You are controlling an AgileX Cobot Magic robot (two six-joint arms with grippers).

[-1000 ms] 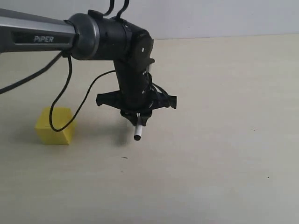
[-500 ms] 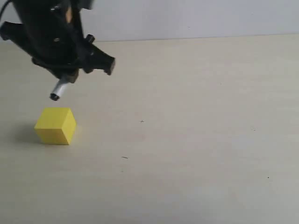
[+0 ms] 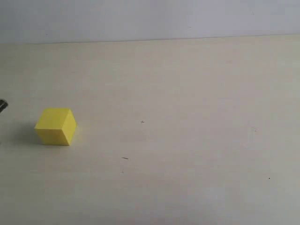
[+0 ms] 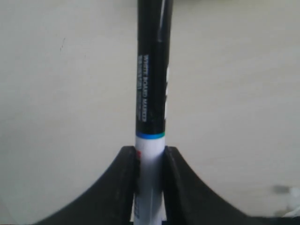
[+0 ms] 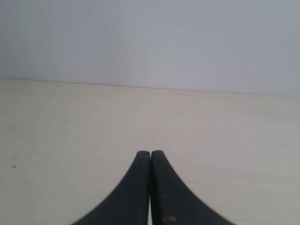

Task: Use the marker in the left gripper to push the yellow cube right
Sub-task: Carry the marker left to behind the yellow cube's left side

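Note:
The yellow cube rests on the pale table at the left of the exterior view. Only the tip of the marker pokes in at that view's left edge, a little left of and above the cube; the left arm itself is out of frame there. In the left wrist view my left gripper is shut on the marker, its white barrel pinched between the black fingers and the black cap end pointing away. Only a sliver of the cube shows in that view, at the top edge beside the marker. My right gripper is shut with nothing held.
The pale tabletop stretches right of the cube, with a few tiny dark specks. A light grey wall rises behind the table's far edge.
The left arm with the marker has swept from the middle of the exterior view leftward, past the cube, and is now almost wholly out of frame. The cube has not moved.

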